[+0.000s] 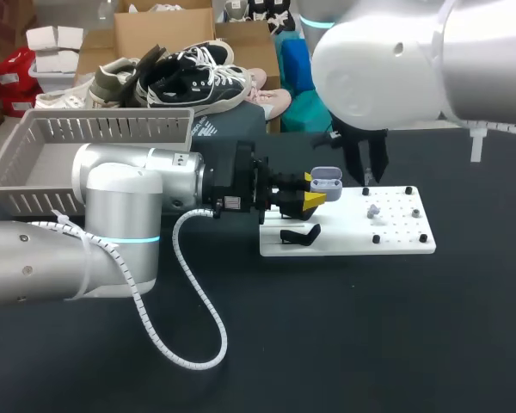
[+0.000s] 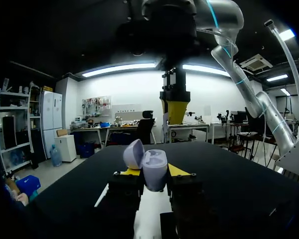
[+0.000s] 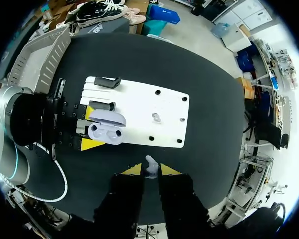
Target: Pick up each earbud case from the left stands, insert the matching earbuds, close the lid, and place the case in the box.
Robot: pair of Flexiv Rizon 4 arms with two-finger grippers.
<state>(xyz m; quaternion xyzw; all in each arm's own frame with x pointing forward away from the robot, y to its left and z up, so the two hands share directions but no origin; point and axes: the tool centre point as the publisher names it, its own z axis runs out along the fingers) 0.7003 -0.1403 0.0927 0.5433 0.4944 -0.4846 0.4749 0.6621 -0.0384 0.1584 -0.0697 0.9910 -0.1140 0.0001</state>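
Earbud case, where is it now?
In the head view, the earbud case is mid-table, held by the left gripper over the left end of the white board.

Notes on my left arm (image 1: 112, 202): fat silver-grey cylinders with rounded caps and a thin cyan light ring at one joint. A white spiral-wrapped cable (image 1: 189, 335) hangs off it in a loop, tied on with white straps. The wrist block is black and boxy, with small screw heads and a sticker I can't read. The left gripper (image 1: 315, 189) has black fingers and yellow wedge tips. The right arm (image 1: 413, 60) has a glossy white bulbous shell with recessed screw holes and cyan rings further up. The right gripper (image 3: 150, 170) has blocky black fingers and yellow tips.
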